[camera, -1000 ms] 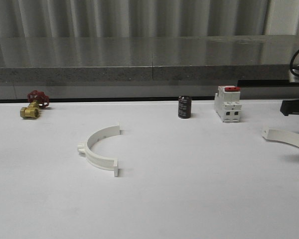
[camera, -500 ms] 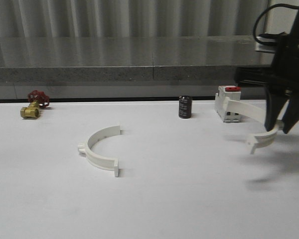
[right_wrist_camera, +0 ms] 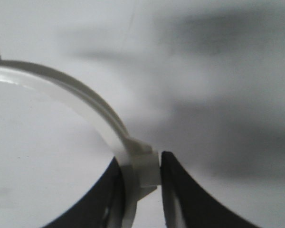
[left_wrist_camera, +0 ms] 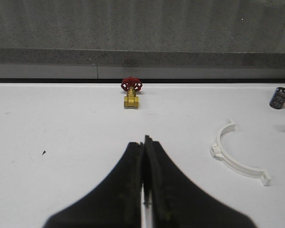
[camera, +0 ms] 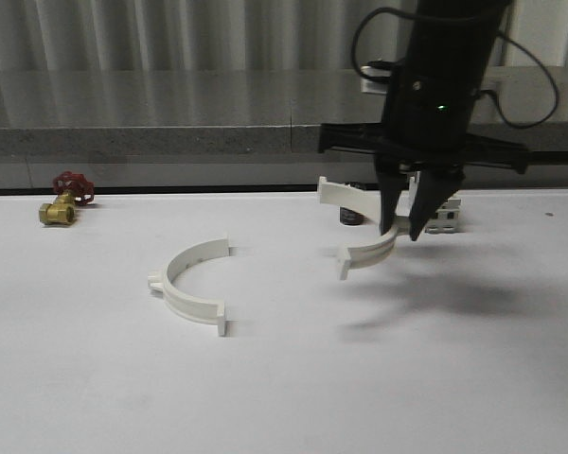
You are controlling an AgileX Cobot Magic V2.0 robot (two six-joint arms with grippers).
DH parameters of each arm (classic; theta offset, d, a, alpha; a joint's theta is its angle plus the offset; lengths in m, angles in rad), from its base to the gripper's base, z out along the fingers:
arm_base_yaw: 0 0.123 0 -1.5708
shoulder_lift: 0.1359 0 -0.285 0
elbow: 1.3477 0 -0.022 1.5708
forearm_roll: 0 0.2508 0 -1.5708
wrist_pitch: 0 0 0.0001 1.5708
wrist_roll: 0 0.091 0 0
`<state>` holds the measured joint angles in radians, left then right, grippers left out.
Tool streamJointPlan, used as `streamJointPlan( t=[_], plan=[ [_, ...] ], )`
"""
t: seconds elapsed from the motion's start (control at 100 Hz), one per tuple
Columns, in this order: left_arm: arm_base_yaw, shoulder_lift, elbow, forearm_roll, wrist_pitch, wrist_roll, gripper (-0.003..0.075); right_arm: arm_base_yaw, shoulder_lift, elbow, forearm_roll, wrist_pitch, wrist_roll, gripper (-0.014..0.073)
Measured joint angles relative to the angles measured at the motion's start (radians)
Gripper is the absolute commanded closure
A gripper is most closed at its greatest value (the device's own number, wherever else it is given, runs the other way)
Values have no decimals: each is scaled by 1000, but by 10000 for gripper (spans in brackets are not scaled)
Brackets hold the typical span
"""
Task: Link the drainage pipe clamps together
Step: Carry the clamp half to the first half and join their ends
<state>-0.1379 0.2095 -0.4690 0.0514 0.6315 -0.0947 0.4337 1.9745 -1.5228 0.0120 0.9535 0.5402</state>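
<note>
One white half-ring drainage pipe clamp (camera: 191, 284) lies flat on the white table left of centre, its open side facing right; the left wrist view has it too (left_wrist_camera: 235, 159). The second clamp (camera: 360, 232) hangs in the air right of it, held at its outer tab by my right gripper (camera: 403, 230), which is shut on it. The right wrist view shows the tab (right_wrist_camera: 145, 167) pinched between the black fingers (right_wrist_camera: 173, 190), the arc curving away. My left gripper (left_wrist_camera: 145, 142) is shut with nothing in it, hovering high over the table.
A brass valve with a red handle (camera: 62, 199) sits at the far left. A black cylinder (camera: 348, 216) and a white boxy switch (camera: 445, 216) stand behind the right arm. A grey ledge (camera: 170, 132) runs along the back.
The right arm has swept in from the right edge toward the centre, lifting the second clamp off the table and carrying it left. The other clamp has not moved.
</note>
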Motion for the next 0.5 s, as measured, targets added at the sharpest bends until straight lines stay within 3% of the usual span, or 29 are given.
streamJointPlan(
  t=[0.5],
  plan=[
    [0,0,0,1,0,0,741,115,179,-189,-26,49,74,515]
  ],
)
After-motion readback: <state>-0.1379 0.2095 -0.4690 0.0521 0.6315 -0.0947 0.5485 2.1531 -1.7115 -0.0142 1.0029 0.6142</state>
